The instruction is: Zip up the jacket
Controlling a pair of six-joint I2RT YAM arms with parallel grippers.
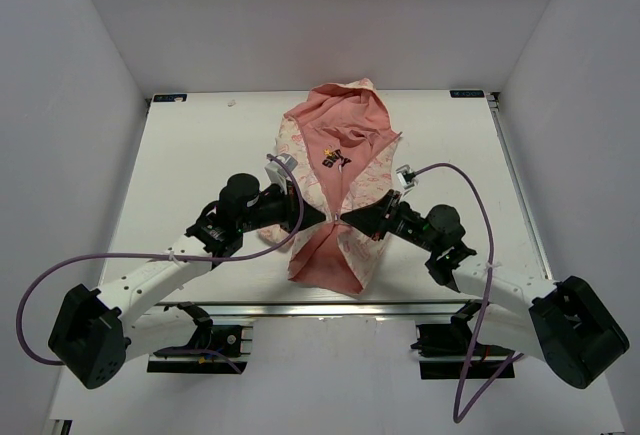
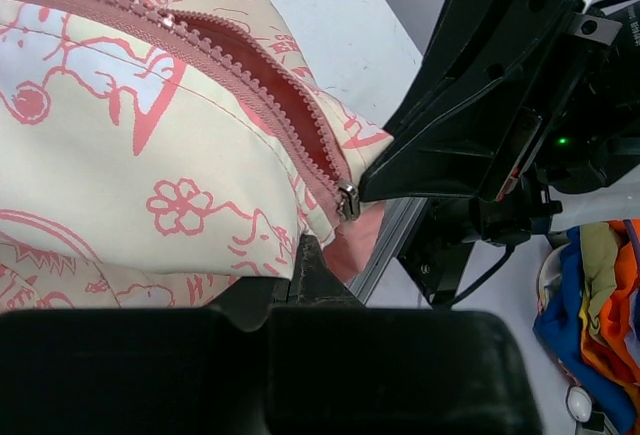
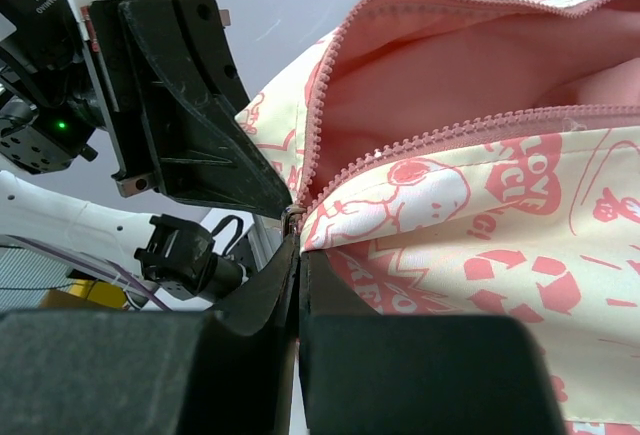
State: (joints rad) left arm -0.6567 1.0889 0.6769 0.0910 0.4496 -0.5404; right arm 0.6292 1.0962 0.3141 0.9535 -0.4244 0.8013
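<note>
Jacket [image 1: 368,177] lies mid-table [image 1: 190,155]. Its hood [image 1: 345,110] is toward the far edge and its hem [image 1: 325,277] sits just short of the near metal rail [image 1: 300,308].

The front is open above the grip, showing pink lining and a dark logo [image 1: 333,158]. A wedge of lining also shows below the grip.

Left gripper [image 1: 322,217] and right gripper [image 1: 347,217] meet tip to tip at the jacket's waist, where the cloth is drawn in narrow.

Left jaws are pressed together, no gap seen, nipping the cream fabric edge just under the zipper slider [image 2: 348,200]. Right jaws are likewise closed to a thin slit, their tips at the slider on the jacket's edge. We cannot tell whether the pull tab itself is between them.

The two tooth rows [image 3: 330,85] run apart from the slider toward the hood.

Bare tabletop flanks the jacket on both sides. The white walls stand well apart from it, and there is hardly any room between the two grippers.
</note>
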